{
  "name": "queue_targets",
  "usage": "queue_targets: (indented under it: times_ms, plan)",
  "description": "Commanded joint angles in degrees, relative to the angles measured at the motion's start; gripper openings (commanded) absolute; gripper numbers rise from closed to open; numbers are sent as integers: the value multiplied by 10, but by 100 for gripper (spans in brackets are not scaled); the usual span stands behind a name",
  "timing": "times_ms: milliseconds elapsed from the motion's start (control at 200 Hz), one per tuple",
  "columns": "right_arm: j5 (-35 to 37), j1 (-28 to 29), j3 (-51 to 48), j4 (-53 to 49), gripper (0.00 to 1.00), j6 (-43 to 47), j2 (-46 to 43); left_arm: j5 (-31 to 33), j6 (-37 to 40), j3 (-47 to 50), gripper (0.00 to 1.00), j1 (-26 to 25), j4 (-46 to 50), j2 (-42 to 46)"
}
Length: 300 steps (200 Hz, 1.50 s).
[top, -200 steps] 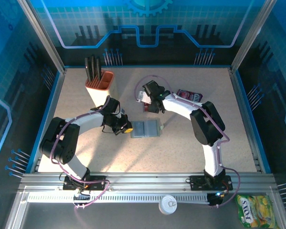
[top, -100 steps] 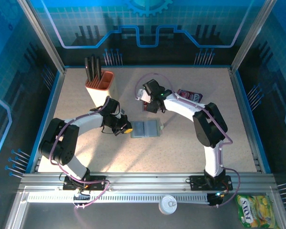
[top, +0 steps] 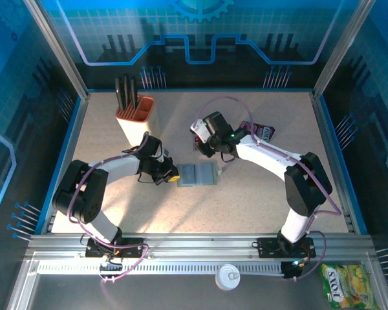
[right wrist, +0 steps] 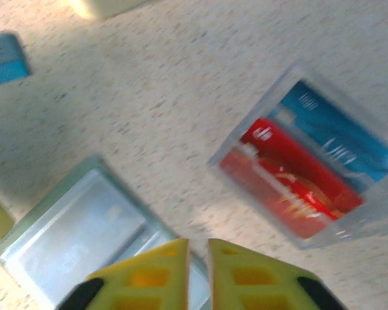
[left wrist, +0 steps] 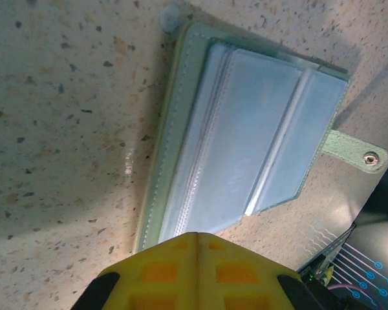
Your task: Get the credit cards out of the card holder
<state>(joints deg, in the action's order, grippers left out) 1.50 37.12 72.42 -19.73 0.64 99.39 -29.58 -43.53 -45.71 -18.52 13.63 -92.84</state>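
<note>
The card holder lies open and flat mid-table, grey-green with two bluish panels; its corner also appears in the right wrist view. My left gripper is shut, its yellow tips resting at the holder's left edge with nothing between them. Red and blue credit cards lie on the table in a clear sleeve, apart from the holder. My right gripper hovers just behind the holder, between it and the cards, its fingers drawn together and holding nothing.
An orange-and-cream cup with black pens stands at the back left. A pink snack pouch lies behind the right arm. The holder's snap tab sticks out on its right side. Frame posts bound the table.
The right gripper's jaws have closed from wide open, and that arm's elbow has swung right while its head shifted slightly towards the holder. The left arm has stayed put.
</note>
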Motion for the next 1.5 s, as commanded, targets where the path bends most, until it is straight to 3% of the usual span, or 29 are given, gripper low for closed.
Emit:
queue_targets:
  times_ms: [0, 180, 480, 595, 790, 1191, 1496]
  plan:
    - [-65, 7, -41, 38, 0, -163, -24, 0, 6, 8, 0, 4, -15, -1]
    - [-100, 8, -82, 66, 0, -282, -32, 3, 9, 18, 0, 4, -25, -3]
    - [-212, 11, -52, 47, 0, -355, 38, -3, 12, 22, 0, 3, -40, -34]
    - [-216, 16, -51, 59, 5, -368, 49, 6, 15, 25, 0, 4, -43, -39]
    - [-236, 16, -17, 34, 6, -384, 94, 16, 19, 25, 0, 3, -39, -45]
    - [-250, 21, -16, 34, 28, -409, 124, 15, 25, 32, 0, 3, -29, -41]
    - [-250, 25, -28, 34, 33, -407, 130, 9, 21, 35, 0, 2, -35, -43]
